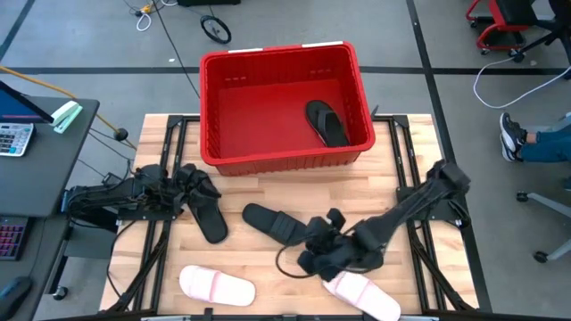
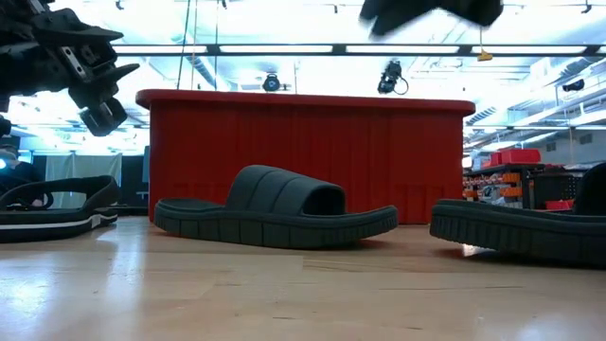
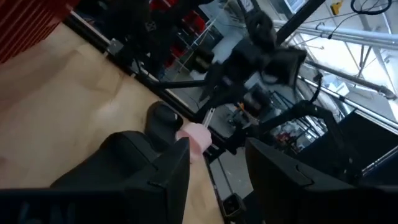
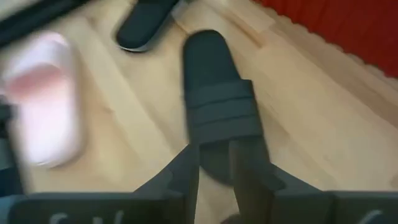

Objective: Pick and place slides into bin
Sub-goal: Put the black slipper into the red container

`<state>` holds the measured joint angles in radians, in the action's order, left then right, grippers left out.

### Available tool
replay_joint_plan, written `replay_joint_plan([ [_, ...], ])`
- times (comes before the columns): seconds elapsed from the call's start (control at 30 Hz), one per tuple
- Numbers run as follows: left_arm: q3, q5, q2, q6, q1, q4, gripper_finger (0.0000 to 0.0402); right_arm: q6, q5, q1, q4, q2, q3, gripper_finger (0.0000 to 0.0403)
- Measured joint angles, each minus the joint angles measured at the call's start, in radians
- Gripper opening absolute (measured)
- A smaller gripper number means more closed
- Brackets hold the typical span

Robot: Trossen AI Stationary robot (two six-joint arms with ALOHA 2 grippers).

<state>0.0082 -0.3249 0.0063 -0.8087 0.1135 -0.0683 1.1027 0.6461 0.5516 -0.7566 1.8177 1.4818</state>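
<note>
The red bin [image 1: 284, 107] stands at the table's far middle with one black slide [image 1: 327, 123] on its floor. Three black slides lie flat on their soles on the table: one at the centre [image 1: 272, 223] [image 2: 275, 208] [image 4: 217, 106], one by the left arm [image 1: 207, 218], and one partly under the right arm [image 1: 348, 259] [image 2: 521, 229]. Two pale pink slides [image 1: 217, 285] [image 1: 361, 296] lie near the front edge. My right gripper [image 4: 214, 171] hovers open above the centre slide's near end, well clear of the table. My left gripper [image 3: 217, 174] waits open at the left.
The table's dark frame rails [image 1: 169, 152] run along both sides beside the arm bases. A desk with a calculator [image 1: 13, 138] stands left of the table. A person's foot [image 1: 513, 138] shows on the floor at the far right.
</note>
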Motion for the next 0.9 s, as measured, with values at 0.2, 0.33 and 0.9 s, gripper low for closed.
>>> replay_joint_plan([
  [0.2,0.000,0.000,0.015,0.080,0.000,0.010,0.0162,-0.154,0.010,-0.067,0.070,0.129,-0.001,0.0101],
  [0.33,0.000,0.006,0.074,0.068,0.000,0.012,0.0162,-0.193,0.013,-0.125,0.116,0.169,-0.001,0.0101],
  [0.9,0.316,0.008,0.480,0.224,-0.158,0.156,0.0162,-0.295,0.003,-0.212,0.119,0.036,0.000,0.0101],
])
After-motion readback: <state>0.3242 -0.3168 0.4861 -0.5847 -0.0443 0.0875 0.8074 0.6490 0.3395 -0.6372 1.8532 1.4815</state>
